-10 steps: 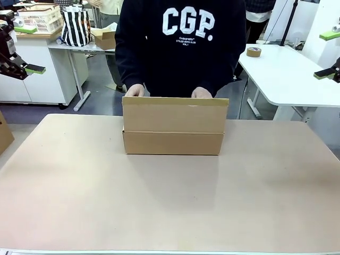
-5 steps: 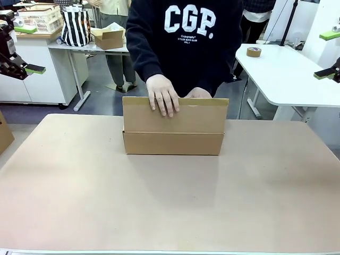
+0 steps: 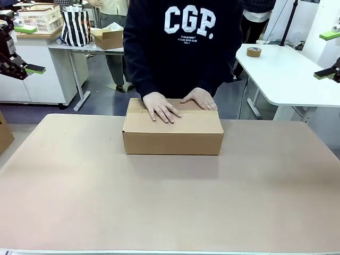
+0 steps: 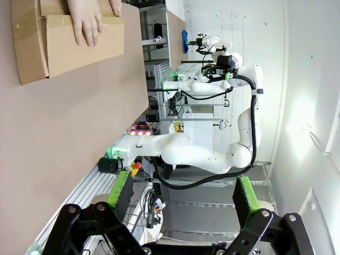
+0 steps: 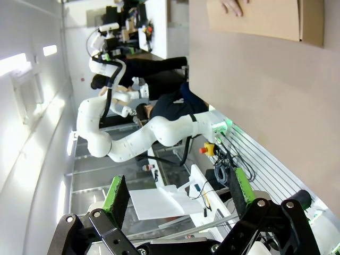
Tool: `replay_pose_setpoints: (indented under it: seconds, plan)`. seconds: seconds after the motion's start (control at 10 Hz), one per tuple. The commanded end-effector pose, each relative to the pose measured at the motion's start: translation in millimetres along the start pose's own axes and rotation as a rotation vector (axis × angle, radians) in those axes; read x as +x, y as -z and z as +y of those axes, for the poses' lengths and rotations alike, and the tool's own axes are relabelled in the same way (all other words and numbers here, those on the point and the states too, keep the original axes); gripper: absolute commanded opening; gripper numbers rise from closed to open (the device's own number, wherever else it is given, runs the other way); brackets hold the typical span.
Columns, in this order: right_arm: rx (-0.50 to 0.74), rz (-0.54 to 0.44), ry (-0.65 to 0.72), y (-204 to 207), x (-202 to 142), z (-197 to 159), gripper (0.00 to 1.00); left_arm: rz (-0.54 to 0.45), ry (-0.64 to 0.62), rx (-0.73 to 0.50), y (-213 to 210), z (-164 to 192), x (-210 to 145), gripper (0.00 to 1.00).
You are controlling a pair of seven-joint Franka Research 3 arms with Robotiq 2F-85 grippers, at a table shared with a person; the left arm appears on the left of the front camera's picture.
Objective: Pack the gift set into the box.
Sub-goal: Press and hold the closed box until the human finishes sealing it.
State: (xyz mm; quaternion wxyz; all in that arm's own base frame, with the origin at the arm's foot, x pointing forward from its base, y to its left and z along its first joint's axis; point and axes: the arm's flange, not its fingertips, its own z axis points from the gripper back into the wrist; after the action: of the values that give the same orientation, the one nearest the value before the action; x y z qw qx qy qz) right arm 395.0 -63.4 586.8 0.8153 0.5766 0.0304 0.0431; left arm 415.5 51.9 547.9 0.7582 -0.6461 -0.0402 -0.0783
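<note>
The box [image 3: 172, 133] is a plain brown carton in the middle of the table, nearer the far edge. Its flaps are folded down, and a person's two hands [image 3: 162, 108] lie flat on its top. The gift set is hidden. My left gripper [image 3: 29, 49] hangs open high at the far left, well away from the box. My right gripper [image 3: 326, 54] hangs open high at the far right. The left wrist view has the box [image 4: 69, 45] far off beyond its open gripper [image 4: 183, 194]. The right wrist view has the box [image 5: 265, 21] far beyond its open gripper [image 5: 178, 195].
A brown table [image 3: 170, 202] spreads wide in front of the box. Part of another piece of cardboard [image 3: 4, 133] pokes in at the left edge. A tape roll [image 3: 254, 51] lies on the white side table behind. A small box with white paper [image 3: 109, 37] sits on a far desk.
The person has folded the upright front flap down and laid both hands flat on the box top. Neither gripper has moved.
</note>
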Motion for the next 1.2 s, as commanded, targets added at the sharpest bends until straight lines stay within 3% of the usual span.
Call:
replay_pose_setpoints:
  seconds: [0.0,1.1]
  plan:
    - [-0.010,0.013,-0.006,-1.2,-2.5,0.6,1.00,0.009,0.002,-0.002,-0.9,-3.0,-1.6,1.00]
    - [-0.010,0.013,-0.006,-1.2,-2.5,0.6,1.00,0.009,0.002,-0.002,-0.9,-3.0,-1.6,1.00]
